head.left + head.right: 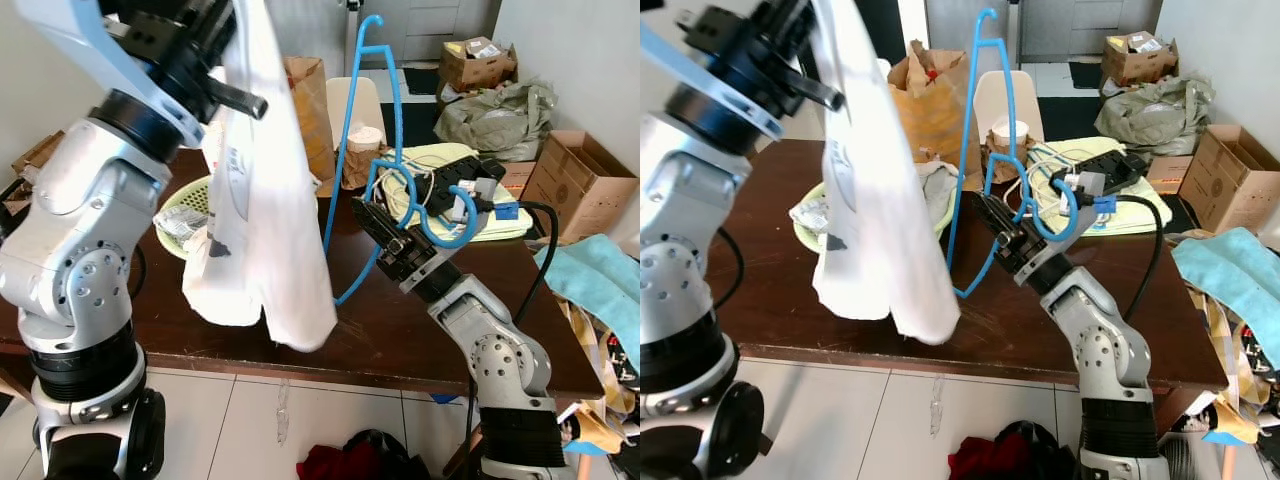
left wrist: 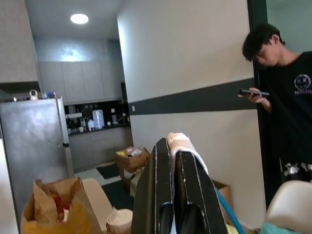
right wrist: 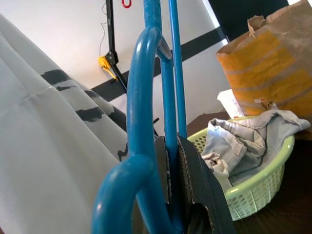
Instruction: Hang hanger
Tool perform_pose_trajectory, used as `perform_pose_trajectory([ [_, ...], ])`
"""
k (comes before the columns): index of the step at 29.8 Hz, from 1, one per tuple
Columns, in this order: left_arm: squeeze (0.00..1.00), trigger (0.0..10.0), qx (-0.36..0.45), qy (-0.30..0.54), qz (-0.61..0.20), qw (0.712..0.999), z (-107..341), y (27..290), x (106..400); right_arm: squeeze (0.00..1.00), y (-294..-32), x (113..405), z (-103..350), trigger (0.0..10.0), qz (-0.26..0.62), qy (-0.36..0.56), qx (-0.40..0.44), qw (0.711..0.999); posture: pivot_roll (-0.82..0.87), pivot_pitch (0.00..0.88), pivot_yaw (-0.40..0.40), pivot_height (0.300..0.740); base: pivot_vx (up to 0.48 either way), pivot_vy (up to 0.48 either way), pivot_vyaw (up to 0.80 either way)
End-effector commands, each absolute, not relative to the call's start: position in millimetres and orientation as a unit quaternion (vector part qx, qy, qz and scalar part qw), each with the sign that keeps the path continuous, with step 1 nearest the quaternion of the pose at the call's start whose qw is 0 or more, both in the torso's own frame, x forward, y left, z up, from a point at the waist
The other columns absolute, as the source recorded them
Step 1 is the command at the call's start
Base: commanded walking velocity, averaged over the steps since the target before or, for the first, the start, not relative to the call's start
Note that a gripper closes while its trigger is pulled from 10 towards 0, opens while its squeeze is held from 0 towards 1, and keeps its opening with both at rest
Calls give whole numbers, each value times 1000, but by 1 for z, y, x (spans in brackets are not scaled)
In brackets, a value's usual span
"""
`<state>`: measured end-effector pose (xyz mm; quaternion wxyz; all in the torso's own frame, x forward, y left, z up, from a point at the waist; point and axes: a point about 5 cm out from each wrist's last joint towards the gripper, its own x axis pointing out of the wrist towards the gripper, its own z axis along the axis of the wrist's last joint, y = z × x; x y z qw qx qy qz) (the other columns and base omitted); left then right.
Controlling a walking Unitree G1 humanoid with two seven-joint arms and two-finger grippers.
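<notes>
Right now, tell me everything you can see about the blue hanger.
The blue hanger is a thin frame that looks like plastic-coated wire, with a curled hook end near the right gripper. That gripper's black fingers are shut on it, holding it upright above the dark wooden table, long bars rising and bending at the top. It hangs beside the white shirt held up by the left gripper, with nothing on it yet.

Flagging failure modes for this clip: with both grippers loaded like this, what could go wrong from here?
The left gripper pinches only an edge of the white garment, so the cloth may slip out. The right gripper clamps the blue hanger near its hook end, so the long wire could swing against the green basket or paper bag on the table.
</notes>
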<state>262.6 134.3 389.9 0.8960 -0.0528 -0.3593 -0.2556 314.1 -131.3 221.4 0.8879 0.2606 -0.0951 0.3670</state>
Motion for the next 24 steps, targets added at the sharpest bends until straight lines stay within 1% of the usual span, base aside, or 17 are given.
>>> perform_pose_trajectory([
  [1,0,10000,-60,-346,-267,897,384,133,264,0,-129,314,222,10000,371,-91,259,887,-97,0,61,736,-375,0,0],
  [8,0,10000,-64,-327,-286,898,375,126,267,0,-132,315,216,10000,362,-78,230,900,-100,0,65,736,-375,0,0],
  [13,0,10000,-64,-325,-290,898,375,125,267,0,-133,315,215,10000,360,-76,225,903,-100,0,65,736,-375,0,0],
  [17,0,10000,-69,-317,-307,895,371,120,269,0,-135,317,210,10000,347,-63,200,914,-105,0,71,736,-376,0,0],
  [24,0,10000,-76,-314,-318,891,368,115,270,0,-136,317,210,10000,343,-64,199,916,-110,0,73,736,-376,0,0],
])
